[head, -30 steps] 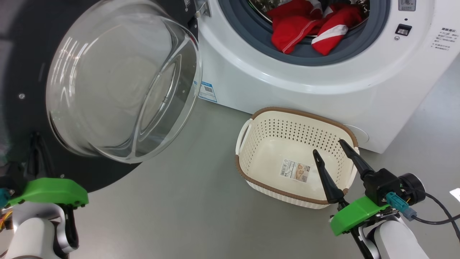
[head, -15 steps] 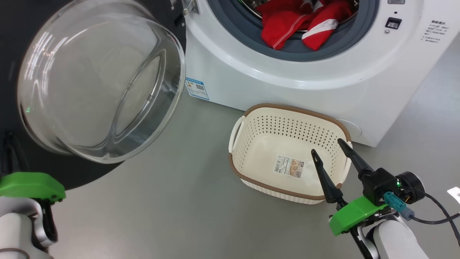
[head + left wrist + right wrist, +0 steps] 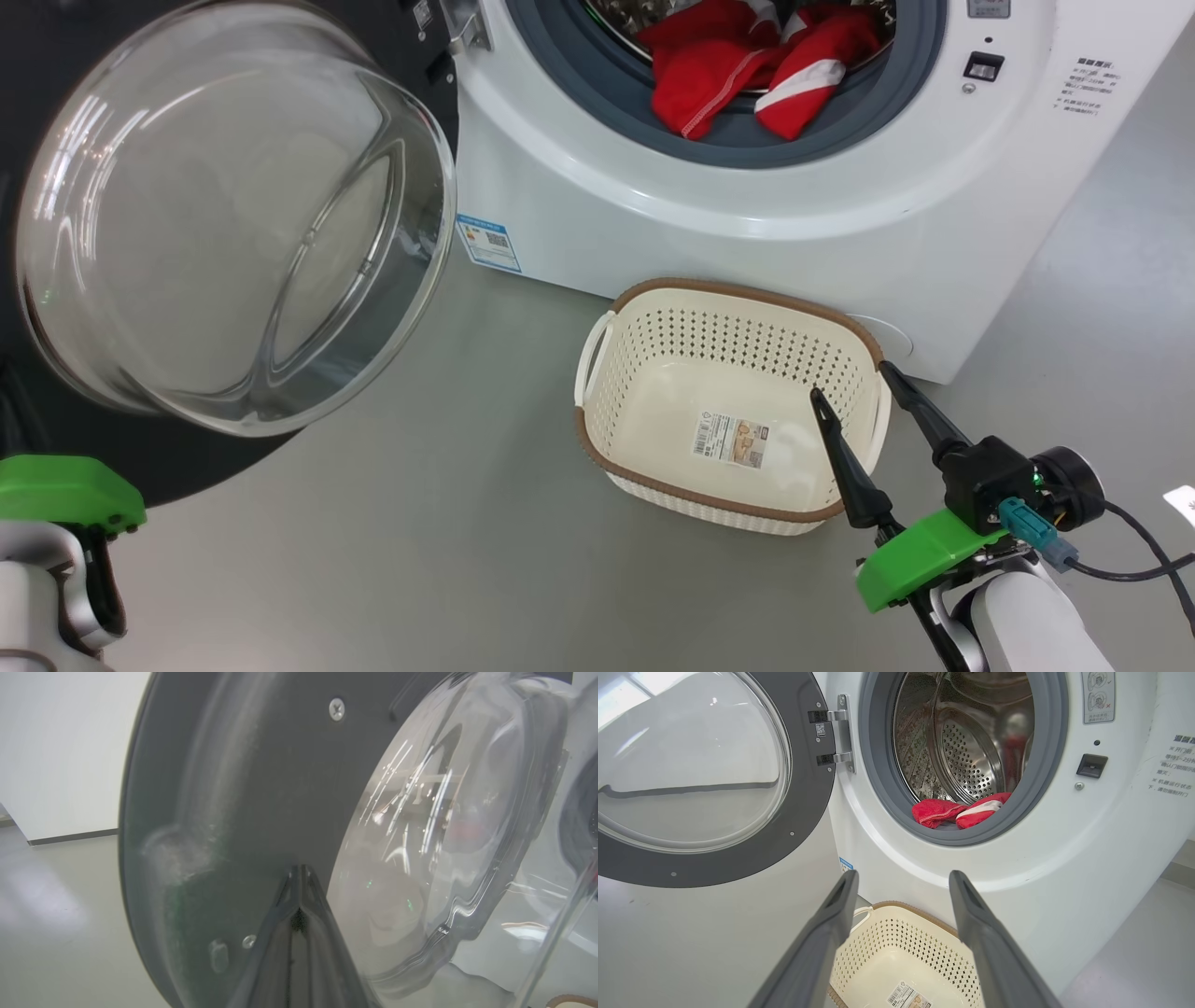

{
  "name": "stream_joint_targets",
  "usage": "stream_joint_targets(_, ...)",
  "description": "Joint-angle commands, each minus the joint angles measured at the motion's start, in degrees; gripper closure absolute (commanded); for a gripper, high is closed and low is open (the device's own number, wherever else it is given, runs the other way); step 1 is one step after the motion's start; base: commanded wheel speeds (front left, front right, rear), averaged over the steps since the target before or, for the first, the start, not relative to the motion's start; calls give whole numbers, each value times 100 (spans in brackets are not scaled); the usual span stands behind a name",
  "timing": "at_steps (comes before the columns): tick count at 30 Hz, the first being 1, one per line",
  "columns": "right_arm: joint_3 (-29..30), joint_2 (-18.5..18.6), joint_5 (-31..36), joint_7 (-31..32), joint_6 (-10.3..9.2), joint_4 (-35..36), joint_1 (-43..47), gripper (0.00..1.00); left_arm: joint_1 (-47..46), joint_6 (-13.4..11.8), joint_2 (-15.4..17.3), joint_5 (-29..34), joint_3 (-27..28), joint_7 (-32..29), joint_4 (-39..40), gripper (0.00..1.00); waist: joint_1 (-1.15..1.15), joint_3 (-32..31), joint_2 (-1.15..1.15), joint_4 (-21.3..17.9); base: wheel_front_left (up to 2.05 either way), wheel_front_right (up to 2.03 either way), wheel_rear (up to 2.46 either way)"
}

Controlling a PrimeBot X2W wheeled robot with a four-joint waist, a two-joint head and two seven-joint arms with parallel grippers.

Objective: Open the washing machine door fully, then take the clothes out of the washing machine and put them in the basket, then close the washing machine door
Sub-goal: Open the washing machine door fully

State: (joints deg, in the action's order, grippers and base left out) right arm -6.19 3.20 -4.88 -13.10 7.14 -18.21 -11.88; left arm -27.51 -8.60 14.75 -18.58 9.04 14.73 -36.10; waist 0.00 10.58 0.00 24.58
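The washing machine [image 3: 747,233] stands ahead with its door [image 3: 233,215] swung out to the left, glass bowl facing me. Red clothes [image 3: 738,65] with white stripes lie at the drum's mouth, over the grey ring; the right wrist view shows the clothes [image 3: 962,812] too. The cream basket [image 3: 738,291] sits on the floor against the machine's front with only a paper label inside. My right gripper [image 3: 850,381] hangs open over the basket's near right corner, holding nothing. My left gripper [image 3: 299,870] is shut, its tips against the black inner rim of the door [image 3: 261,788].
Bare grey floor [image 3: 448,541] lies between the door and the basket. A black cable [image 3: 1139,560] trails from my right wrist. In the left wrist view a white wall [image 3: 60,742] with a dark skirting stands beyond the door. The steel drum [image 3: 971,760] is deep behind the clothes.
The head camera has shifted, sliding the scene leftward. The door has swung a little wider to the left, and my left arm has gone with it. My right gripper has stayed open.
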Motion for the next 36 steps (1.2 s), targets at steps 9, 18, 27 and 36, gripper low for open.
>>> stream_joint_targets(9,-126,-33,-261,-120,35,-27,8,0,0,-37,209,408,9,27,814,0,0,-228,0,-68,0,0,0)
stream_joint_targets(18,-94,-33,-507,-182,35,-108,-24,0,318,-151,93,504,-161,-9,2490,0,0,-441,0,-377,0,0,0)
stream_joint_targets(27,261,-33,-473,-188,35,147,50,0,635,471,-305,-239,-445,-265,3333,0,0,-626,0,-906,0,0,0)
stream_joint_targets(36,394,-33,-479,-189,35,380,61,0,929,546,-435,-290,-634,-254,3216,0,0,-737,0,-1478,0,0,0)
